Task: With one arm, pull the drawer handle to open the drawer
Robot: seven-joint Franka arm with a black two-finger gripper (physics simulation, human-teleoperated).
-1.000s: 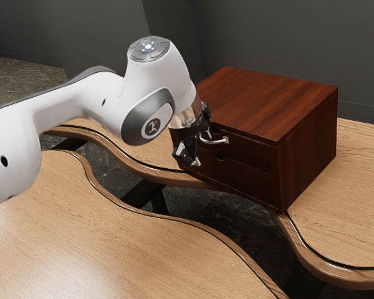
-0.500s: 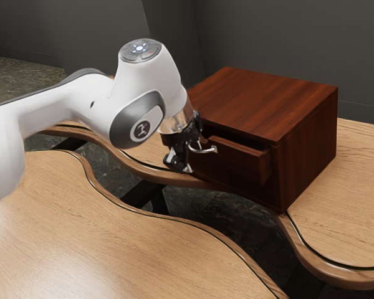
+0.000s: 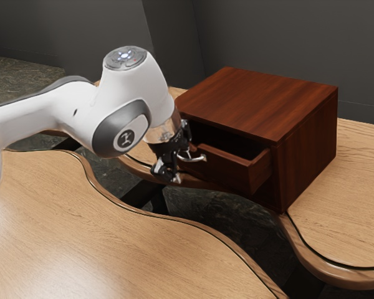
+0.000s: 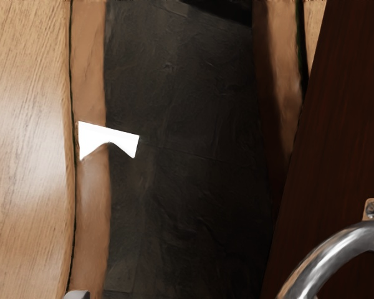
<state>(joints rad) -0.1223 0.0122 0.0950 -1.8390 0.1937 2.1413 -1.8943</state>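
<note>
A dark red wooden cabinet stands on the far table. Its upper drawer sticks out of the cabinet toward the exterior view's left, with a dark gap showing behind its front panel. My black gripper is at the drawer's curved silver handle, with the fingers spread open and one hooked in it. In the wrist view the handle arcs off the drawer front close under my hand.
A curved light wooden table fills the foreground, and another table carries the cabinet. Between them runs a dark floor gap, also seen below my hand as the dark floor.
My hand has drawn back toward the exterior view's left with one finger hooked in the handle, and the upper drawer has slid further out of the cabinet in each frame.
</note>
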